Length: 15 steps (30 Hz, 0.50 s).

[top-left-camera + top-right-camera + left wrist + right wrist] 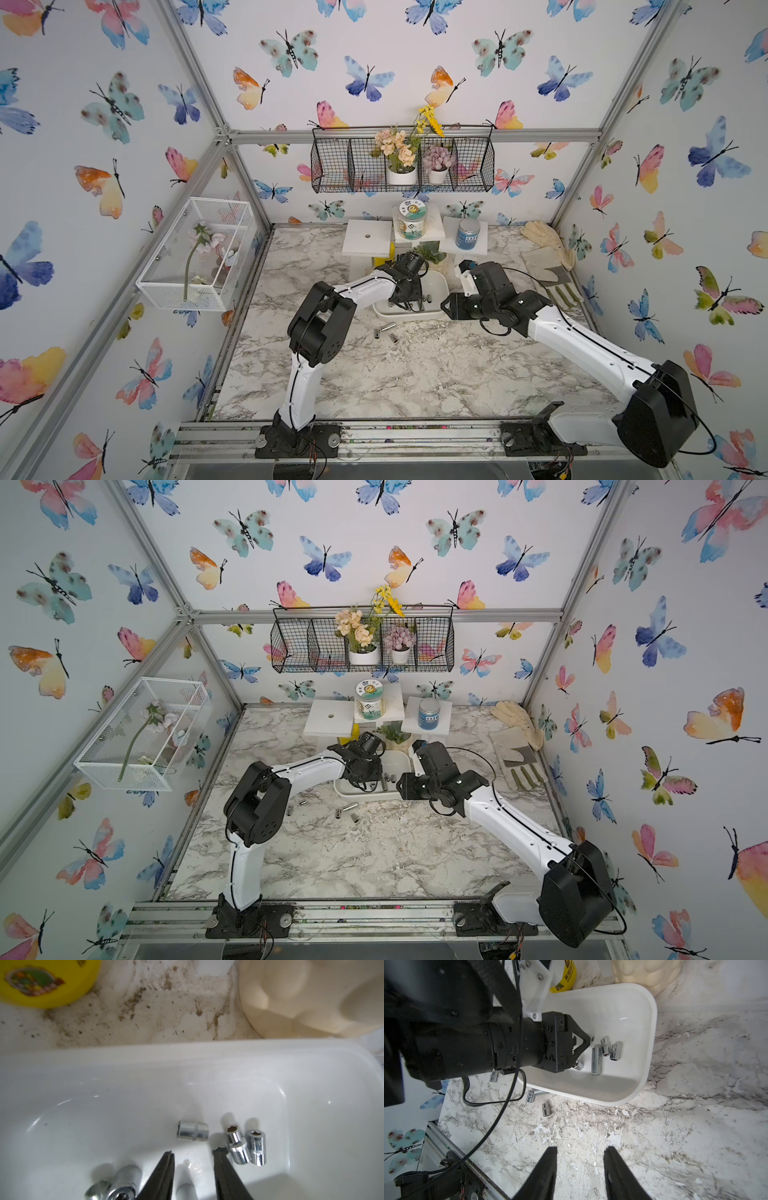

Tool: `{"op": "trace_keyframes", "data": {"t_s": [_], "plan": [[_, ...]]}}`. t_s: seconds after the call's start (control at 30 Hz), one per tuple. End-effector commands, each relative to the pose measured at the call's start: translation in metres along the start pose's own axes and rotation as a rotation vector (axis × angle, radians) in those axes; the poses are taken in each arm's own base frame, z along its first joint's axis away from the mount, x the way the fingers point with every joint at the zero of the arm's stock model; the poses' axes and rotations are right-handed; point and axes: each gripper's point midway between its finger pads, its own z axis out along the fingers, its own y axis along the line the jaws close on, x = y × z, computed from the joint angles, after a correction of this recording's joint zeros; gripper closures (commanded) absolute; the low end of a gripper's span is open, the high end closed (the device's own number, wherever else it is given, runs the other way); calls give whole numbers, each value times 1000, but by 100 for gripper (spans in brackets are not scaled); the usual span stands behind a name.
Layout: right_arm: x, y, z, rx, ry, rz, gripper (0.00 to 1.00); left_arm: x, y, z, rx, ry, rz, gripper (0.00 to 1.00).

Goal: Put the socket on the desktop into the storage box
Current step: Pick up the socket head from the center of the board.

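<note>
**Lying Partly in the Storage Box, Partly on the Desktop: Sockets**

Inside the storage box (187, 1051), a short socket (192, 1130) lies on its side on the floor. A pair of sockets (256, 1148) lies side by side, touching, just beside it. A long socket (596, 1061) lies near them. Several loose sockets (545, 1110) lie on the desktop (695, 1126), close to the box's outer wall.

The left gripper (193, 1150) hangs inside the box, fingers spread and nothing between them, with one finger just beside the pair. The right gripper (581, 1148) hovers over bare desktop outside the box, fingers likewise spread and empty.

A yellow container (41, 982) and a cream pot (291, 1001) stand beyond the box.
</note>
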Motion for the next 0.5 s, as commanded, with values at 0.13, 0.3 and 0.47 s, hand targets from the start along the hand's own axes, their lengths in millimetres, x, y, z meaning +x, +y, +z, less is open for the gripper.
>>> {"op": "trace_keyframes", "data": {"t_s": [0.13,0.3,0.47], "plan": [[7,-2,2,12,18,2,56,-4,4,-11,-16,-25,12,58],[5,-1,1,9,12,-5,53,-2,-2,-27,-5,-47,21,56],[2,2,2,3,10,-26,53,0,-5,-55,15,-80,20,54]]}}
